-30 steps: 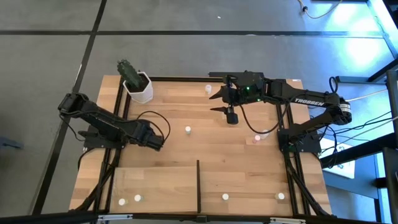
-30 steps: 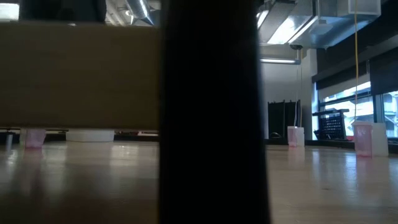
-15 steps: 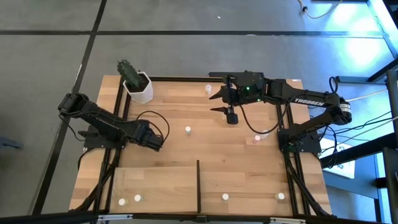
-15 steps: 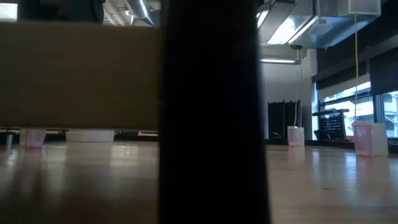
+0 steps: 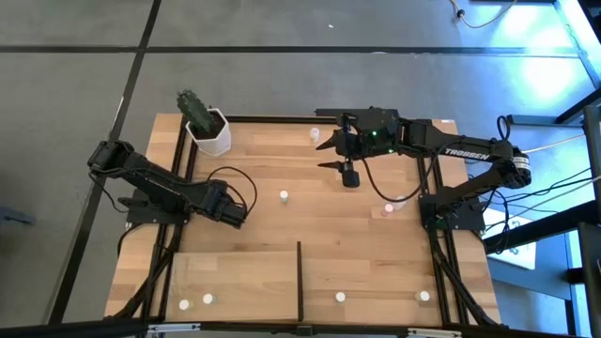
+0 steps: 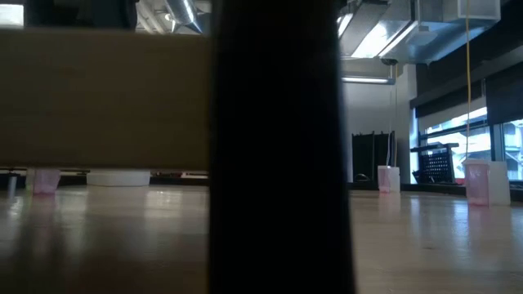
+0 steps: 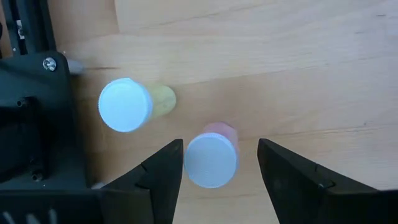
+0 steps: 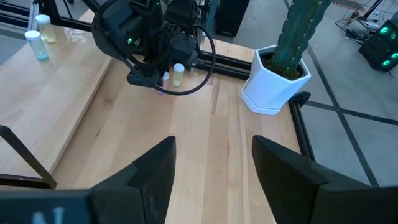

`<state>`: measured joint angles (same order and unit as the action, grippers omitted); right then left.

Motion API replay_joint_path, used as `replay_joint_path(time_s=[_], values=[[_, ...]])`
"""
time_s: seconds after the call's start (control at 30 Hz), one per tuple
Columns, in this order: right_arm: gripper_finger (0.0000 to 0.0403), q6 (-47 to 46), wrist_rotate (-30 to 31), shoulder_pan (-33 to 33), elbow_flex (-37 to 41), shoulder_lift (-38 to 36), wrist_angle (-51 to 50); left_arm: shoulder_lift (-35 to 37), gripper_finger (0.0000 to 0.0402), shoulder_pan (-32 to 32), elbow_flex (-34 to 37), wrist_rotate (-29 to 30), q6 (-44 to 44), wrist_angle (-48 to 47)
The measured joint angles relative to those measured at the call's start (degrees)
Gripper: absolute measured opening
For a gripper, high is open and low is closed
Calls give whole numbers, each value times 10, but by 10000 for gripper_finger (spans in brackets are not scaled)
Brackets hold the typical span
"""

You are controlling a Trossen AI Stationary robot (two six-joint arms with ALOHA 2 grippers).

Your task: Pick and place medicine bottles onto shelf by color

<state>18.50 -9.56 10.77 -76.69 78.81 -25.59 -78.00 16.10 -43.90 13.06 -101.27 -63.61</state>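
pale wood desk (image 5: pixel 310 211) carries scattered medicine bottles with round white caps; the raised shelf (image 5: pixel 235 282) sits at its near edge beside a thin black divider (image 5: pixel 300 280), two bottles (image 5: pixel 195 301) on it. left claw (image 7: pixel 219 163) hangs low at the desk's left side, fingers spread around a pink bottle (image 7: pixel 211 158), not pinching it; a yellowish bottle (image 7: pixel 132 104) stands just beside. both wrist views show these tints. right claw (image 5: pixel 327 152) hovers spread over the far desk, near the cactus pot (image 8: pixel 275 83).

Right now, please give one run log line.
left gripper: open, straddling pink bottle | right gripper: open, empty | shelf: some bottles placed
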Motion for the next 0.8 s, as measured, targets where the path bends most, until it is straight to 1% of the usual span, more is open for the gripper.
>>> replay_joint_path(time_s=[0.6,0.8], values=[[214,0,-1,0,0,0,-1,0,125,0,8,-2,-1,3],[214,1,-1,0,0,0,-1,0,116,0,8,-3,-1,3]])
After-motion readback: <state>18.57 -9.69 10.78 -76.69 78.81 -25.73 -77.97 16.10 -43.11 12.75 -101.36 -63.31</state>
